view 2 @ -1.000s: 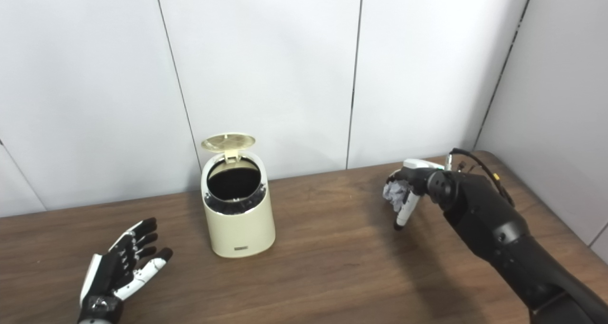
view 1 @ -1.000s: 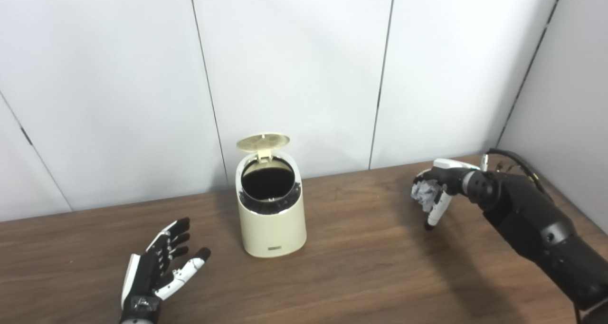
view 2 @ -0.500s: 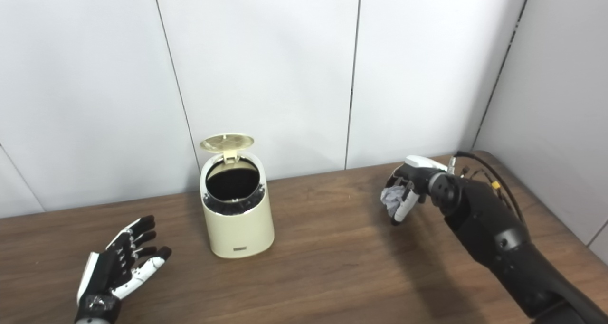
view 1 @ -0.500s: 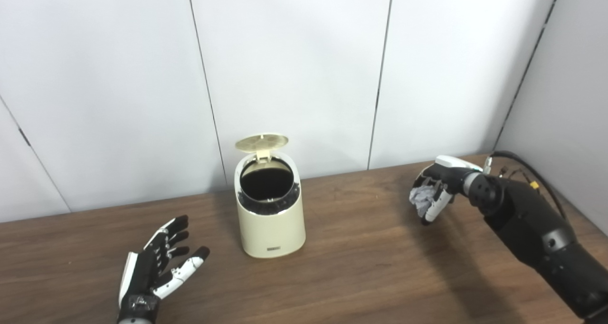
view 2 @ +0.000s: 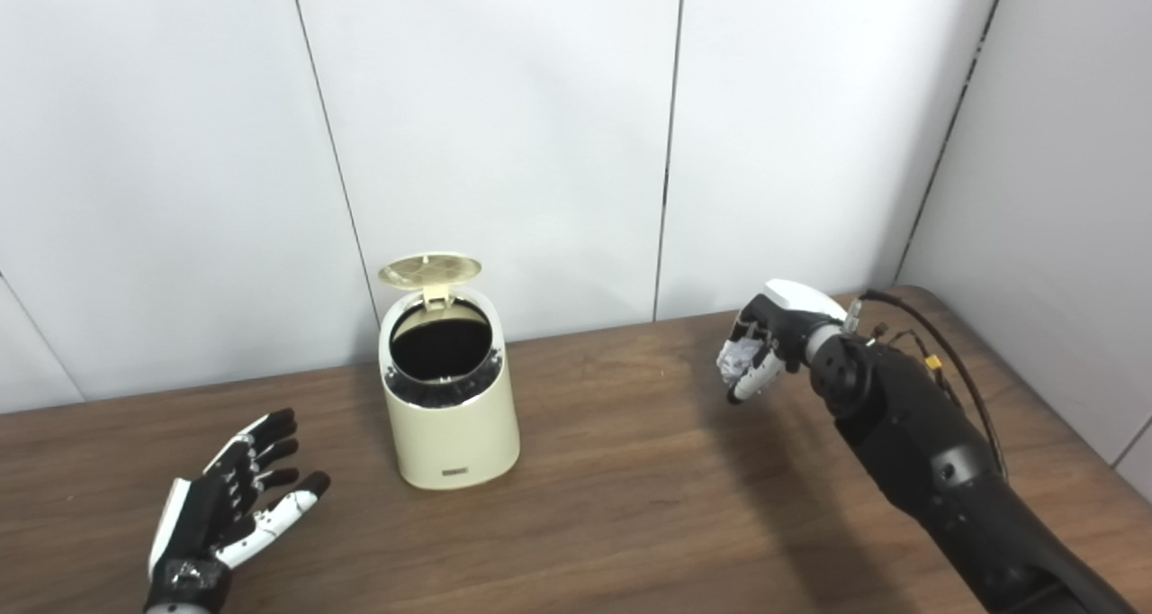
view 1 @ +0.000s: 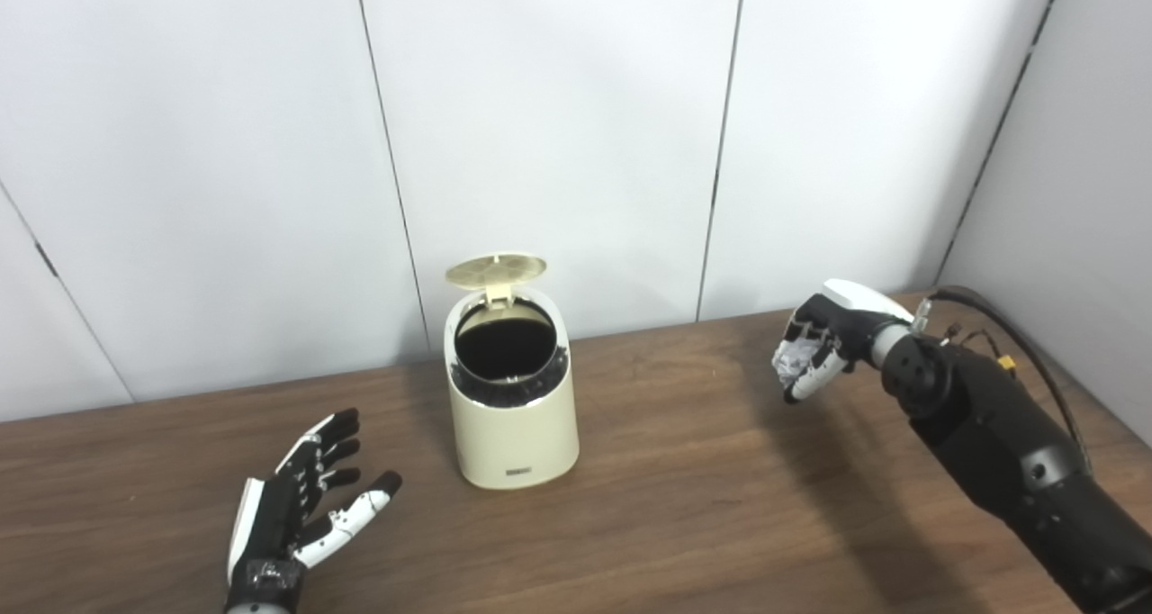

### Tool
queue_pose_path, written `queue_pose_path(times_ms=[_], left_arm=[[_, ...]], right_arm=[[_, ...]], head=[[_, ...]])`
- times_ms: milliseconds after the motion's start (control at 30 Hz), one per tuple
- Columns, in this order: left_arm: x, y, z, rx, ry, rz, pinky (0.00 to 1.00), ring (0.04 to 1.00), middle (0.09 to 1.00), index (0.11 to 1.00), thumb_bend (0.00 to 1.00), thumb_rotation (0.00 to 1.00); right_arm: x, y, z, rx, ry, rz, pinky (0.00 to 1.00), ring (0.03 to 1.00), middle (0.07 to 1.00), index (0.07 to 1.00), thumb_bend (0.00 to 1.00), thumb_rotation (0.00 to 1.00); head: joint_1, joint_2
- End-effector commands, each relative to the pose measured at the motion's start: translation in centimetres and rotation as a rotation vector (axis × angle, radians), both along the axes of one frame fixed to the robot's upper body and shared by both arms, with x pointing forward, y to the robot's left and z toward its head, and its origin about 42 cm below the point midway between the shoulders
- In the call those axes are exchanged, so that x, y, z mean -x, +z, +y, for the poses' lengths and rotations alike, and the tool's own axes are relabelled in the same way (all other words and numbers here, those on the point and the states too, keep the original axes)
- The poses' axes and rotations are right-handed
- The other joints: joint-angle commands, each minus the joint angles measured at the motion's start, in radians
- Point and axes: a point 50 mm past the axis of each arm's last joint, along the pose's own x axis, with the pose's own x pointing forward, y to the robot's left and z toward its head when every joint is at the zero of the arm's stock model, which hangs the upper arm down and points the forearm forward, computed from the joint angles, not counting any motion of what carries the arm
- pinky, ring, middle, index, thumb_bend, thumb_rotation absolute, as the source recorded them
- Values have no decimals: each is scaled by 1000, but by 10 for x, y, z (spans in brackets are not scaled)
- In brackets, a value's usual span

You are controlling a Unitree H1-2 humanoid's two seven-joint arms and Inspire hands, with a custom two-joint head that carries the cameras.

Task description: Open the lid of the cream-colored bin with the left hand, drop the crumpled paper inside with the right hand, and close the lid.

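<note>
The cream-colored bin [view 1: 513, 425] stands upright near the middle of the table, its round lid [view 1: 496, 269] tipped up at the back and its dark mouth showing. Well to the bin's right, above the table, my right hand [view 1: 821, 348] is shut on the crumpled paper [view 1: 796, 360], a pale grey wad showing between its fingers. My left hand [view 1: 301, 506] rests low at the front left of the bin, palm facing inward, open with fingers spread and nothing in it.
The wooden table [view 1: 684, 506] runs back to a white panelled wall [view 1: 558, 128], with a grey side wall [view 1: 1080, 173] close on the right. A black cable [view 1: 990, 312] loops off my right forearm.
My right hand, holding the paper, has risen off the table and drifted slightly left toward the bin. The left hand and the bin are as before.
</note>
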Motion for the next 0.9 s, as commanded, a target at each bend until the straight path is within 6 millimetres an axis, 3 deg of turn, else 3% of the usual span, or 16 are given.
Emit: queue_pose_path(times_ms=[0,300,533,867], left_arm=[[-8,20,-1,-14,-16,-83,757,840,862,880,699,224],[-8,19,-5,-18,-26,-82,765,832,857,876,697,171],[-7,18,-12,-11,-29,-73,773,836,853,871,692,161],[-7,17,-23,-18,-26,-71,792,840,851,869,725,200]], right_arm=[[-2,36,-4,23,21,-142,314,384,427,516,525,0],[16,72,30,32,140,-265,313,379,443,519,526,0],[19,77,48,-24,227,-321,345,398,463,506,528,0],[24,99,95,-65,341,-361,339,390,470,494,530,0]], head=[[3,1],[37,-5],[78,-10],[139,-11]])
